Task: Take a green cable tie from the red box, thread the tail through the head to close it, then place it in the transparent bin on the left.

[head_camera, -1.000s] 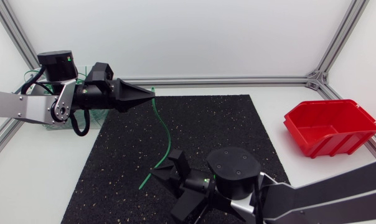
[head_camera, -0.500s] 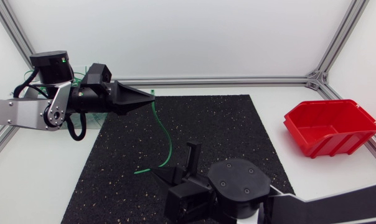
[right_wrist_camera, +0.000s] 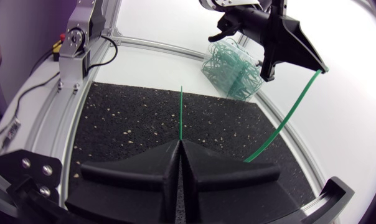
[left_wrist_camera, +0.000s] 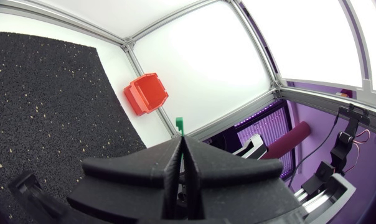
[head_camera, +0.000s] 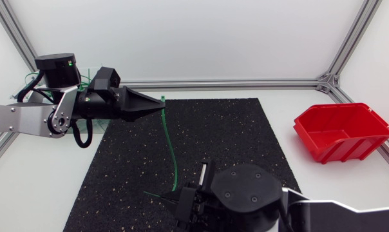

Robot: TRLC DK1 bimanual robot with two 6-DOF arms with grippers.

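Both sets of fingers are pinched shut on one thin green plastic cable tie [head_camera: 170, 138]. Our left gripper [left_wrist_camera: 182, 139] clamps the head end, with the little square head poking past the tips. Our right gripper [right_wrist_camera: 180, 143] clamps near the tail, which sticks straight out ahead. Between them the strap bows over the speckled black rubber mat [head_camera: 233, 129]. It looks featherlight, springy and slick to us, so we'd pinch its flat faces close to each end. The red plastic box [head_camera: 342, 132] sits well off right, and the clear bin of finished ties [right_wrist_camera: 208, 68] is by the left arm.
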